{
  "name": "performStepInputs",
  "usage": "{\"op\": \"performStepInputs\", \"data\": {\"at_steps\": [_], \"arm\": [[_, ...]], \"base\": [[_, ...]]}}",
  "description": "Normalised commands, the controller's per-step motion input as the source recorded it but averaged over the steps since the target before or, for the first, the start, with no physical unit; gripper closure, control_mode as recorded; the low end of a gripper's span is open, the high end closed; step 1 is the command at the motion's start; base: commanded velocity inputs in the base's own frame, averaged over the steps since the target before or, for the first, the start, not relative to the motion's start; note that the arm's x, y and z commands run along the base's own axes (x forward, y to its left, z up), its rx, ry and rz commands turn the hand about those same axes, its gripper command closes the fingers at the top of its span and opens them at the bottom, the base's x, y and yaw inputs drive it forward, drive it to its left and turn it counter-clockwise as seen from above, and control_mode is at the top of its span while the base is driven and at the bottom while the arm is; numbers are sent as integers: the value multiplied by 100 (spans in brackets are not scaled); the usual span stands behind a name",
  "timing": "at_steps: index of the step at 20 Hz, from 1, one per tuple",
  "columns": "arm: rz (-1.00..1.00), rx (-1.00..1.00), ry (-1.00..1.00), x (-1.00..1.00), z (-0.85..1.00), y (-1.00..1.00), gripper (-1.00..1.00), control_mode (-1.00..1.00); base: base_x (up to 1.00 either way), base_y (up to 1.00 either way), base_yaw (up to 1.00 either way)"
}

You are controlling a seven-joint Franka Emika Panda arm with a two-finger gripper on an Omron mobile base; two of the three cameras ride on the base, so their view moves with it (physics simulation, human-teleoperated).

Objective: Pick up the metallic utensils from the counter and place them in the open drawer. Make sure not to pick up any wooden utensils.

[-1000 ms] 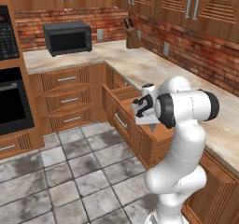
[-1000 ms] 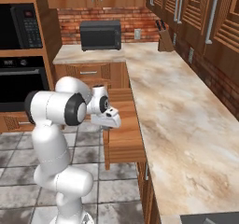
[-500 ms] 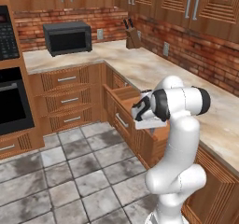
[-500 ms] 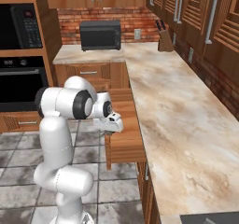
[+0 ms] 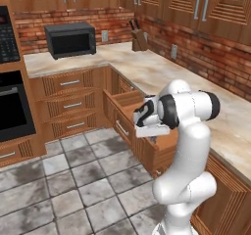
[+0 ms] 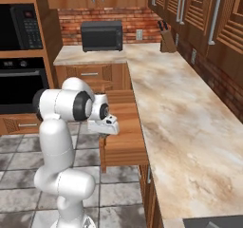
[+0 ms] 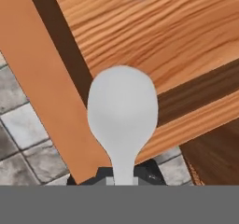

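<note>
Two base cameras look forward and down from behind the arm, left and right, sharing the open drawer point(image 5: 131, 112) and counter point(image 6: 182, 109). The hand camera looks closely down into the drawer.

Black microwave point(image 5: 70, 40) and knife block point(image 5: 138, 39) by brick wall point(image 5: 206, 58)

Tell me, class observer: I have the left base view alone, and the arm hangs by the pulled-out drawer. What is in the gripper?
Observer: A silver spoon; the hand view shows the gripper shut on its handle, bowl pointing away.
Operator: What lies beyond the bowl?
Observer: The corner of the open drawer, its pale wood floor past the rim.
Operator: Anything inside the drawer yet?
Observer: The right base view shows bare wood on the drawer floor beside the hand; the part under the hand is hidden.
</note>
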Motion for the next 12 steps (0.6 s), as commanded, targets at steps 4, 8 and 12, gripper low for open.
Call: {"op": "performStepInputs", "data": {"at_steps": [4,8,12], "arm": [[7,13,7,-49,-69,100,100,-100],[8,10,11,-38,-74,100,100,-100],[8,11,12,-41,-71,100,100,-100]], "base": [[0,0,0],[0,0,0],[0,0,0]]}}
